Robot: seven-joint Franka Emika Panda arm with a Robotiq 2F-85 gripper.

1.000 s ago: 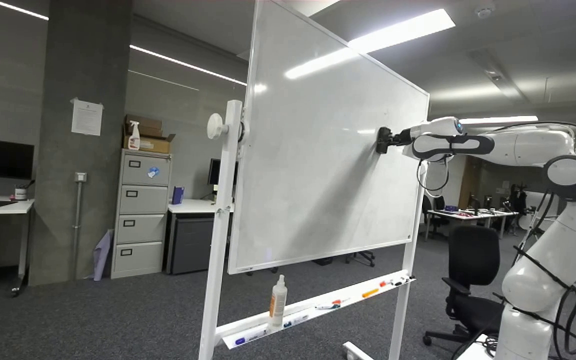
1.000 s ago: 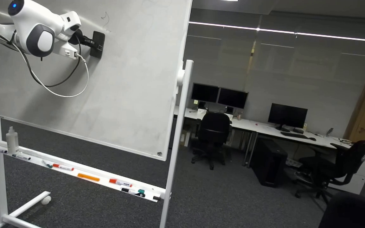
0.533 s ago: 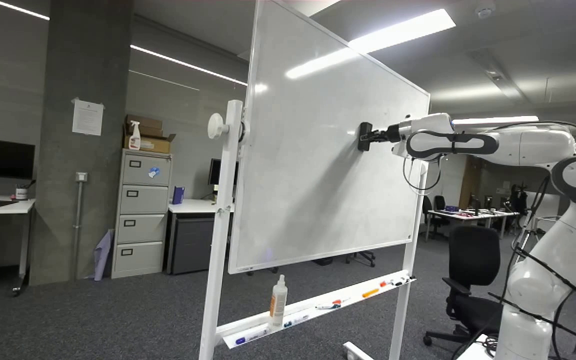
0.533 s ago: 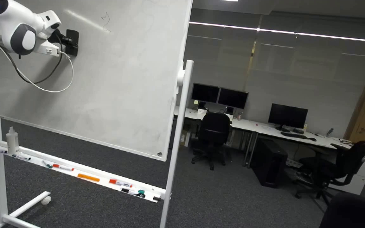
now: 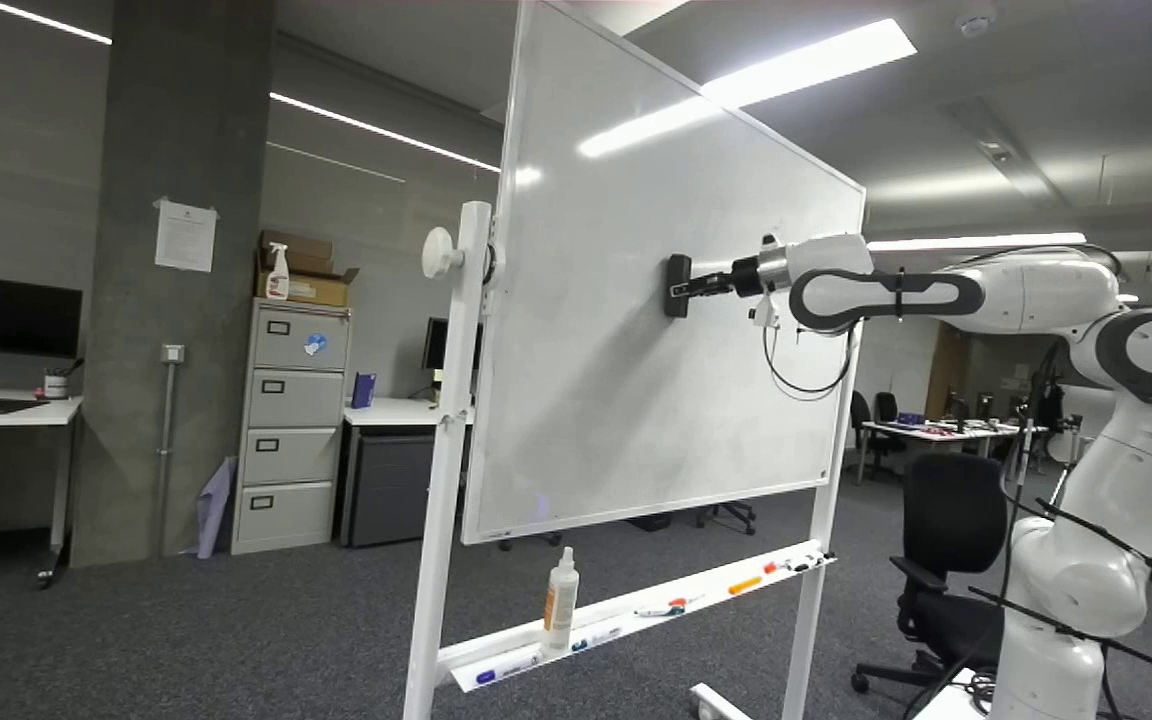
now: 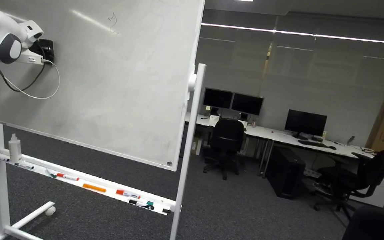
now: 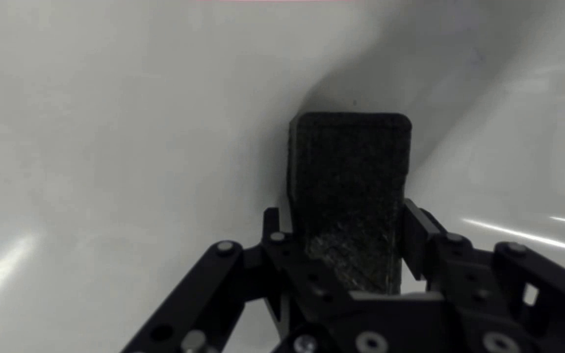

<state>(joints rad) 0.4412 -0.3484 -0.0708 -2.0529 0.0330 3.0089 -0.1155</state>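
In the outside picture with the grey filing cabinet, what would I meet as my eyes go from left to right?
In that exterior view: black monitor, paper notice, grey filing cabinet, small purple box, round white knob, plastic bottle, black eraser held by the gripper, black office chair.

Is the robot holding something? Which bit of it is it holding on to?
Yes. The gripper holds what looks like a black board eraser, pinched by its two long sides.
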